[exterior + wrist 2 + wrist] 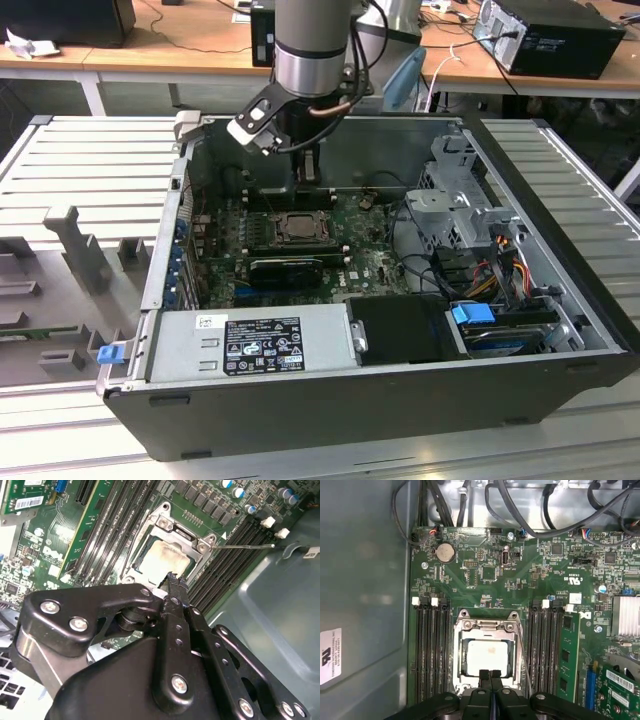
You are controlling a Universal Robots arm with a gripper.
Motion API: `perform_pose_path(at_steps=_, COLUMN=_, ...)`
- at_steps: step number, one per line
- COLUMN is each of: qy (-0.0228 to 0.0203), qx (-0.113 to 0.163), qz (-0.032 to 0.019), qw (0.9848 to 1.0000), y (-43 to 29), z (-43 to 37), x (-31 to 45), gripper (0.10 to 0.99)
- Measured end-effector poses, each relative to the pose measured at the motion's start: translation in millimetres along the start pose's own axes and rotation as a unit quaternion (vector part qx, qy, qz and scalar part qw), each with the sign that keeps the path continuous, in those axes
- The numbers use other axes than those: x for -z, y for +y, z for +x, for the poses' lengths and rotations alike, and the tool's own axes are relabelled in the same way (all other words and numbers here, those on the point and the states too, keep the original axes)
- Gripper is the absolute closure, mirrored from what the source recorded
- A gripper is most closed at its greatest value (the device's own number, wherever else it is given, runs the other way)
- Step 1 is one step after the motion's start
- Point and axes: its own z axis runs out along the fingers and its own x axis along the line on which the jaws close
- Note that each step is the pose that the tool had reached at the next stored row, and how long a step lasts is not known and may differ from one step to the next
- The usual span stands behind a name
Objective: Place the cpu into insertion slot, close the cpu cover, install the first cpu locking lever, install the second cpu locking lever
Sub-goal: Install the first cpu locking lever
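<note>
The cpu [487,655] lies in the insertion slot [298,226] on the green motherboard, its pale face showing through the window of the cpu cover [485,626], which lies flat over it. In the second wrist view the cpu [162,560] sits framed by the cpu cover [172,525]. A thin wire locking lever [522,642] runs along one side of the socket and sticks out over the memory slots [247,545]. My gripper [490,674] hangs just above the socket's edge, fingers shut together with nothing between them. It also shows in the other views [175,577] [308,178].
The motherboard lies inside an open computer case [560,190]. Black memory slots [430,650] flank the socket on both sides, one holding a green module [568,655]. A power supply [255,345], a drive cage [455,200] and cables [545,510] crowd the case.
</note>
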Motion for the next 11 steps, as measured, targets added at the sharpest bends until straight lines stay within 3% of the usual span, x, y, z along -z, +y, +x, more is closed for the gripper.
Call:
perform_pose_path(at_steps=5, qy=-0.0001, qx=0.0, qz=0.0, qw=1.0, y=0.0, z=0.4, x=9.9, gripper=0.98)
perform_pose_path(at_steps=9, qy=-0.0001, qx=0.0, qz=0.0, qw=1.0, y=0.0, z=1.1, x=27.3, gripper=0.98)
perform_pose_path(at_steps=11, qy=0.0001, qx=0.006, qz=0.0002, qw=1.0, y=0.0, z=1.1, x=27.6, gripper=0.98)
